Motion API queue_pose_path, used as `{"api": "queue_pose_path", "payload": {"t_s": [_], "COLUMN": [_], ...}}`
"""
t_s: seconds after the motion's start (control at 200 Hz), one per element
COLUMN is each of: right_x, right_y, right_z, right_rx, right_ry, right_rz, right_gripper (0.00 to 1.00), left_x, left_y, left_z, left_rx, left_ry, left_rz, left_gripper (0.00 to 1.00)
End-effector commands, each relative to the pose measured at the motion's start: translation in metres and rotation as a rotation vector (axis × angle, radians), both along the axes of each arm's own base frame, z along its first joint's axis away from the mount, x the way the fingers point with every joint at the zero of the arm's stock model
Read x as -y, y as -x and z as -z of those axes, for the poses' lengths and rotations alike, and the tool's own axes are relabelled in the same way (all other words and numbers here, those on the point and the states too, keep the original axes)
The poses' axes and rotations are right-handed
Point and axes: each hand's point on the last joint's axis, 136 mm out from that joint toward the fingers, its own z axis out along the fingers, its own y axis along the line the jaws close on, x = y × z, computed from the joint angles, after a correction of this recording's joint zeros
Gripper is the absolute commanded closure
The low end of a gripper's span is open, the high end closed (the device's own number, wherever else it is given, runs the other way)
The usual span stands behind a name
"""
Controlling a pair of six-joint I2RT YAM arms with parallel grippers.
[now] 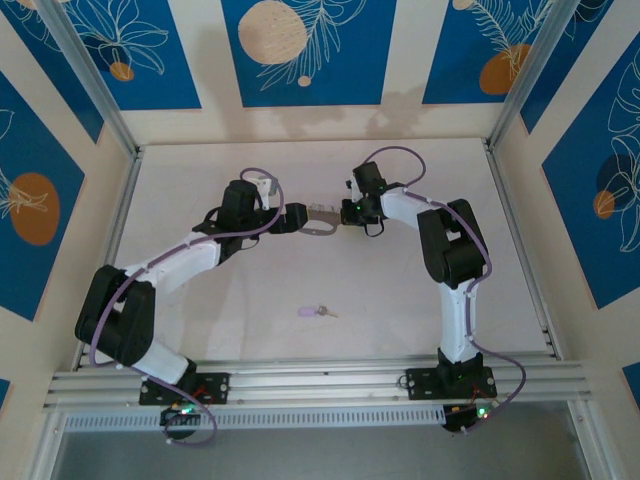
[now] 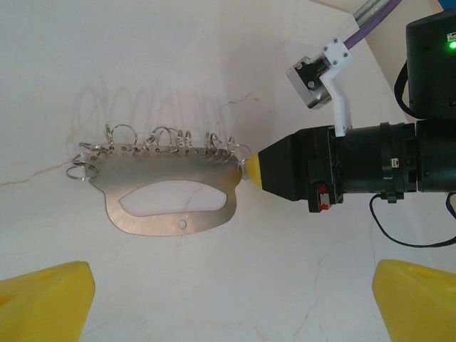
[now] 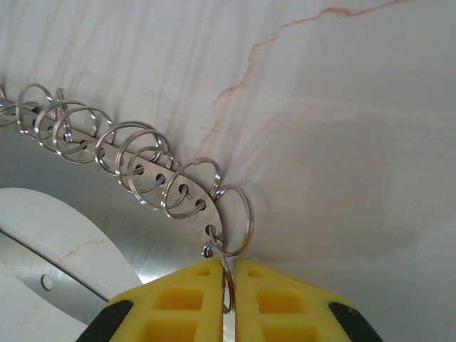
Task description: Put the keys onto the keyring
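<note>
The keyring is a flat grey metal plate with an oblong cut-out and a row of several split rings along one edge. My right gripper is shut on the end ring at the plate's corner. Its yellow tip touches the plate's right end, and from above the right gripper is at mid-table. My left gripper stands open just short of the plate, with nothing between its yellow fingers; it faces the plate from the left. The key, small with a lilac head, lies alone nearer the front.
The pale marbled tabletop is bounded by aluminium rails at the front and sides. The right arm's black wrist and purple cable fill the right of the left wrist view.
</note>
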Motion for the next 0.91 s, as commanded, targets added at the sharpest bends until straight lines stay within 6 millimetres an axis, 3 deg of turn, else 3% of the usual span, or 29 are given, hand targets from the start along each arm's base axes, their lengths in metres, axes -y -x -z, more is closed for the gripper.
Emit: {"api": "queue_pose_path", "payload": {"t_s": [0.0, 0.085, 0.29, 0.46, 0.62, 0.9], "right_x": [0.000, 0.001, 0.000, -0.008, -0.019, -0.036], "right_y": [0.003, 0.004, 0.005, 0.012, 0.026, 0.050], "right_z": [-0.010, -0.010, -0.017, -0.037, -0.073, -0.161], "right_rx": [-0.001, -0.002, 0.005, 0.038, 0.110, 0.281], "right_ry": [-0.026, -0.024, -0.035, -0.081, -0.143, -0.301], "right_rz": [0.002, 0.003, 0.004, -0.015, -0.057, -0.173], "right_gripper": [0.92, 1.00, 1.00, 1.00, 1.00, 1.00], "left_x": [0.007, 0.007, 0.002, -0.002, -0.008, -0.016], "left_y": [0.003, 0.003, 0.002, 0.002, 0.004, 0.021], "left_z": [-0.010, -0.010, -0.012, -0.016, -0.025, -0.061], "left_rx": [0.039, 0.038, 0.042, 0.028, 0.021, 0.136], "left_ry": [0.001, 0.001, -0.010, -0.022, -0.032, -0.073], "left_rz": [0.037, 0.038, 0.019, -0.001, -0.030, 0.027], "left_gripper": [0.00, 0.00, 0.00, 0.00, 0.00, 0.02]}}
